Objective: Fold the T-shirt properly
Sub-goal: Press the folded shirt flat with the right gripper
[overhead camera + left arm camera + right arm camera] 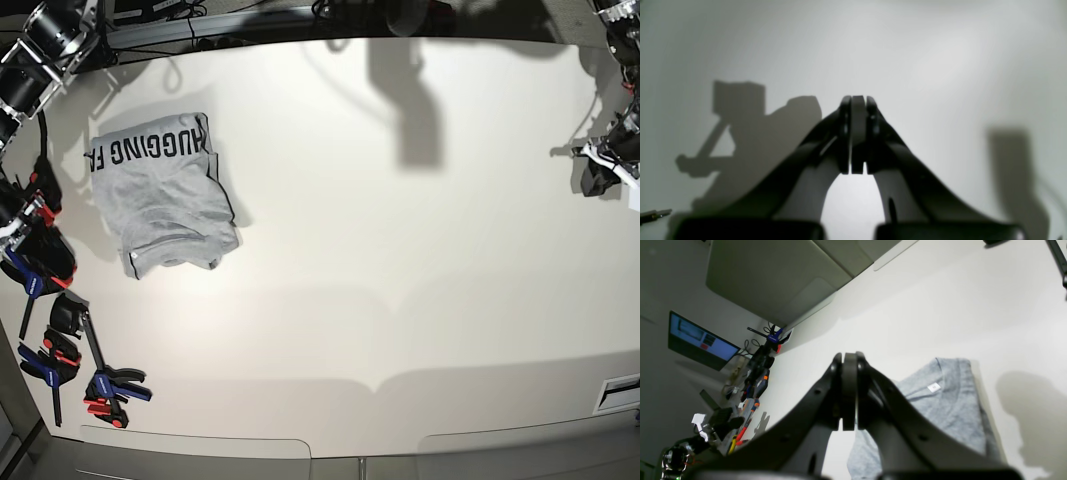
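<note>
The light grey T-shirt (165,205) lies folded into a rough rectangle at the far left of the white table (400,250), with black lettering showing along its back edge. In the right wrist view it (950,406) shows its collar and a small white label. My right gripper (849,356) is shut and empty, held above the table short of the shirt. My left gripper (858,100) is shut and empty over bare table, far from the shirt; its arm (605,160) sits at the table's right edge.
Blue and orange clamps (95,385) lie along the table's left edge, with more tools (756,380) and a lit monitor (700,341) beyond. A screwdriver tip (655,215) pokes into the left wrist view. Cables run along the back edge.
</note>
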Action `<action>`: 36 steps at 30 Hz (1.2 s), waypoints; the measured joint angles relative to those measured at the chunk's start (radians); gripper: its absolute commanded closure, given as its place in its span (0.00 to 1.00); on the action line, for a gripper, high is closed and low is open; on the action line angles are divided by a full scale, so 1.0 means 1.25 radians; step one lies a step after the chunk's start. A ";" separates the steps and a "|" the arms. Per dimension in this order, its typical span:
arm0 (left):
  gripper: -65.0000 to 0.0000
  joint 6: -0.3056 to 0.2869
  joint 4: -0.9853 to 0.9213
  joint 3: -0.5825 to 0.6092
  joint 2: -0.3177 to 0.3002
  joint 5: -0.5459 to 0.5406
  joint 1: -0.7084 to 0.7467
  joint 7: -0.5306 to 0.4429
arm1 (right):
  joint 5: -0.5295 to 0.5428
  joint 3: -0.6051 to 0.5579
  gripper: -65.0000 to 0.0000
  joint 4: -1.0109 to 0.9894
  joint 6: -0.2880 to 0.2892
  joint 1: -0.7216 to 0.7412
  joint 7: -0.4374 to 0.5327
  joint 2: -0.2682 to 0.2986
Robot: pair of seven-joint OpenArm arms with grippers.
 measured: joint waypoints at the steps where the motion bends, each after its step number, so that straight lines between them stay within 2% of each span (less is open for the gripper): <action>1: 1.00 0.000 0.005 0.000 0.000 0.001 0.000 -0.012 | 0.000 0.000 1.00 0.000 0.000 0.002 0.000 0.000; 12: 1.00 0.000 0.045 -0.001 0.002 0.002 0.020 -0.036 | 0.003 0.002 1.00 0.002 0.000 0.003 0.000 -0.007; 21: 1.00 -0.001 0.144 -0.001 0.002 -0.007 0.020 -0.059 | 0.003 -0.016 1.00 0.028 0.000 -0.003 0.002 -0.080; 27: 1.00 -0.001 0.146 -0.001 0.002 -0.007 0.023 -0.058 | -0.005 -0.129 1.00 0.198 0.000 -0.068 0.000 -0.163; 29: 1.00 -0.021 0.146 -0.001 0.005 -0.010 0.028 -0.050 | -0.042 -0.155 1.00 0.284 0.000 -0.098 -0.001 -0.188; 33: 1.00 -0.074 0.147 -0.001 0.017 -0.080 0.074 -0.032 | -0.093 -0.164 1.00 0.428 0.000 -0.167 0.002 -0.211; 36: 1.00 -0.078 0.159 -0.001 0.030 -0.081 0.138 -0.029 | -0.096 -0.164 1.00 0.496 0.000 -0.242 0.002 -0.213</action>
